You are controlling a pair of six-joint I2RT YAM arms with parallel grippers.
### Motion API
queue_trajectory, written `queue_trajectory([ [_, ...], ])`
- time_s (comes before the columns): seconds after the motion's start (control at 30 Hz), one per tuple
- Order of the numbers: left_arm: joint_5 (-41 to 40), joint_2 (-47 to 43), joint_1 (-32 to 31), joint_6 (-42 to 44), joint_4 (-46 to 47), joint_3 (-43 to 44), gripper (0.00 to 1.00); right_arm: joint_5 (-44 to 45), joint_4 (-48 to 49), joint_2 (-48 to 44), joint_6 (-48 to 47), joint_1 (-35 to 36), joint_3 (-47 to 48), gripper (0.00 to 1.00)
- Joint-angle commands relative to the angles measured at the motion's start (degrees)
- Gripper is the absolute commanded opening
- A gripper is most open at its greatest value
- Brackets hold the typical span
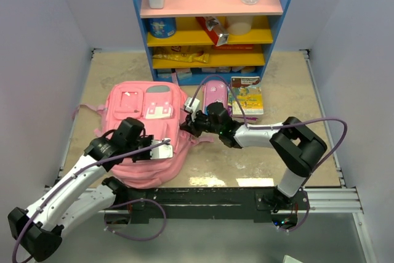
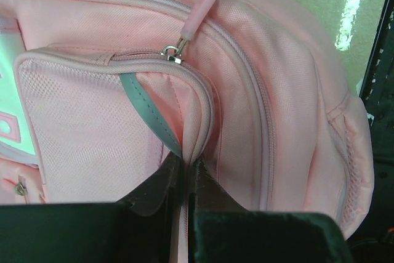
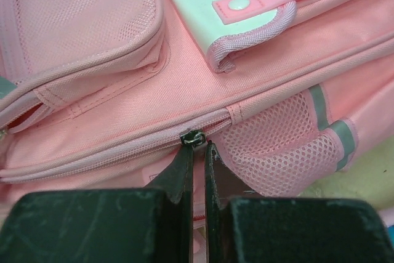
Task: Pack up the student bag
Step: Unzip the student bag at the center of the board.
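The student bag (image 1: 144, 129) is a soft pink backpack lying flat on the table, front pockets up. My left gripper (image 1: 161, 147) is at its near right side. In the left wrist view the gripper (image 2: 184, 163) is shut on a fold of the bag's (image 2: 258, 60) zip edge beside the grey strip (image 2: 144, 106). My right gripper (image 1: 188, 124) is at the bag's right edge. In the right wrist view the gripper (image 3: 198, 147) is shut just below the metal zip slider (image 3: 192, 138), beside the mesh side pocket (image 3: 277, 143).
A small pink-and-blue pencil case (image 1: 215, 94) and a picture book (image 1: 247, 95) lie right of the bag. A blue shelf unit (image 1: 209, 23) with bottles, a tin and packets stands at the back. White walls close in both sides.
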Motion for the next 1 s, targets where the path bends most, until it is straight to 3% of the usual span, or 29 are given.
queue_trajectory([
  [0.0, -4.84, 0.59, 0.78, -1.56, 5.05, -1.69, 0.00, -0.62, -3.74, -4.36, 1.30, -0.31, -1.17, 0.00],
  [0.2, -6.34, 2.96, 2.88, -5.95, 9.71, -1.86, 0.00, 1.93, -7.96, -7.62, 4.90, 0.30, -3.28, 0.00],
  [0.57, 0.60, 9.38, 11.15, -13.34, 12.08, 9.82, 0.00, 7.64, -15.43, -7.53, 6.40, 9.17, -1.53, 0.00],
  [0.83, 1.04, 9.55, 11.33, -17.65, 14.01, 10.18, 0.00, 8.87, -16.49, -12.44, 8.50, 11.81, -1.96, 0.00],
  [0.97, 0.95, 14.03, 11.33, -22.56, 14.11, 12.02, 0.00, 11.24, -15.79, -14.29, 12.45, 17.94, -3.19, 0.00],
])
